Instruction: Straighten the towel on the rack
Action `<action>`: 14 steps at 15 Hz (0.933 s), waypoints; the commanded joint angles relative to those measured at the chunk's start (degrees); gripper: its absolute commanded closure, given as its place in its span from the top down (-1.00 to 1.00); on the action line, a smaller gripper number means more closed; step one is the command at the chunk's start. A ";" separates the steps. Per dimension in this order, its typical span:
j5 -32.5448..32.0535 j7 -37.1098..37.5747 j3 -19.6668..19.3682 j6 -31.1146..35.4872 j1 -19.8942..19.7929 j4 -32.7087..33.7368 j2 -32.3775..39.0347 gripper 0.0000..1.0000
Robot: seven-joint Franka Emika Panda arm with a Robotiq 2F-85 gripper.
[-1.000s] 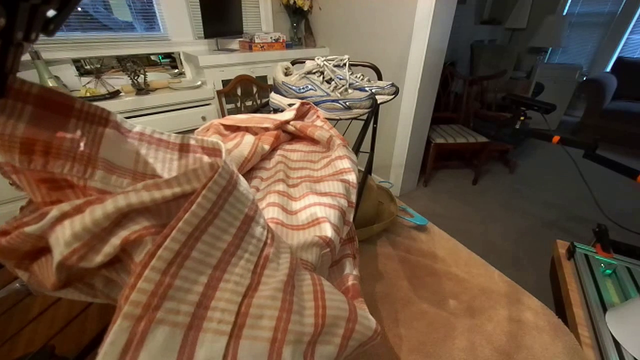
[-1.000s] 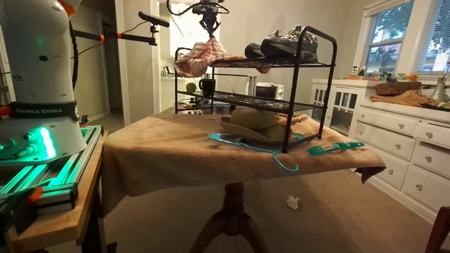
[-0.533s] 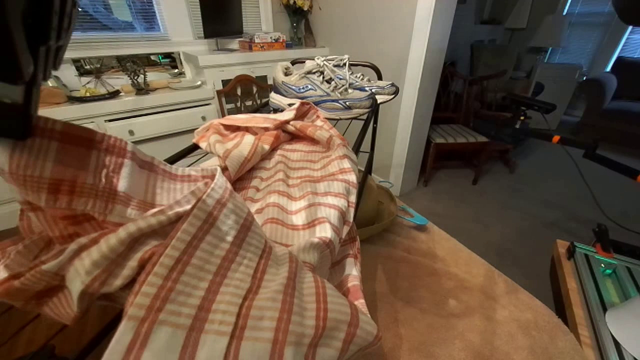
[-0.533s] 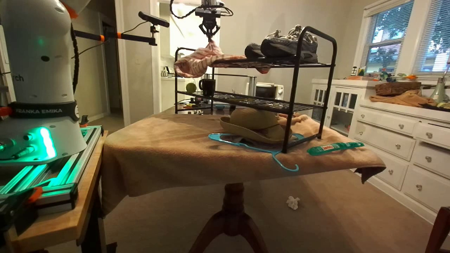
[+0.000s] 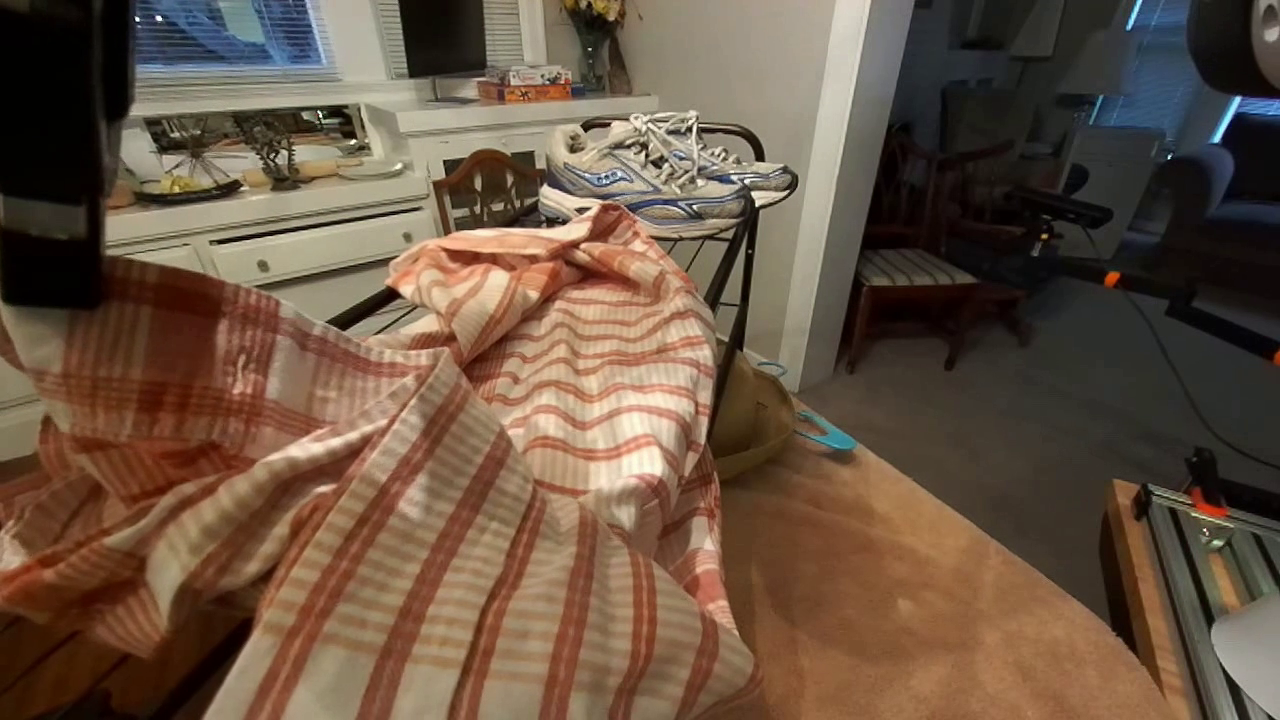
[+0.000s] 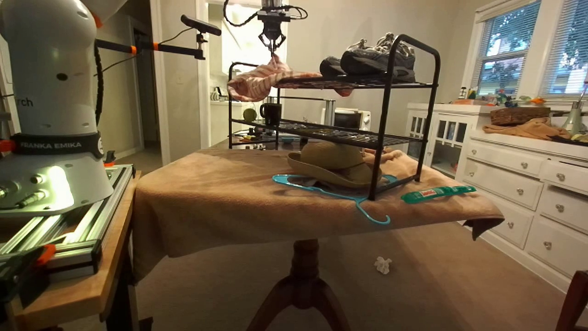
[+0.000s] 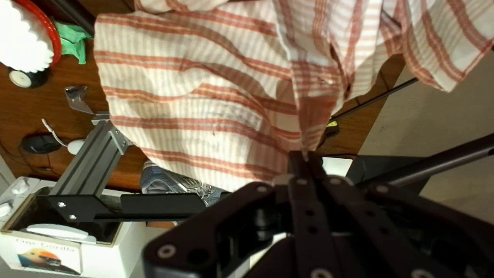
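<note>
Mostly below the tool (image 6: 273, 51), striped towel (image 6: 255, 83), one peak pinched in its grip, rest rumpled over rack (image 6: 384, 112)

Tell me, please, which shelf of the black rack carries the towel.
The upper shelf: the towel drapes over it beside the shoes, with one part pinched in the hand. The lower shelf runs above the hat instead.

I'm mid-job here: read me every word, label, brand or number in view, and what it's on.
"FRANKA EMIKA": black band on the robot arm.
"rch": the arm above it, word's start out of sight.
"Gorilla": picture panel; the word before looks like "One".
Too small or blurred: green packet, stacked boxes, shoe logo.
</note>
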 commanded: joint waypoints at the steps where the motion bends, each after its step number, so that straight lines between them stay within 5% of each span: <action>1: -0.33 -0.81 -0.64 -0.87 2.12 7.38 4.53 -0.99; 14: -1.62 -1.77 -0.90 22.74 3.66 10.77 10.28 -0.99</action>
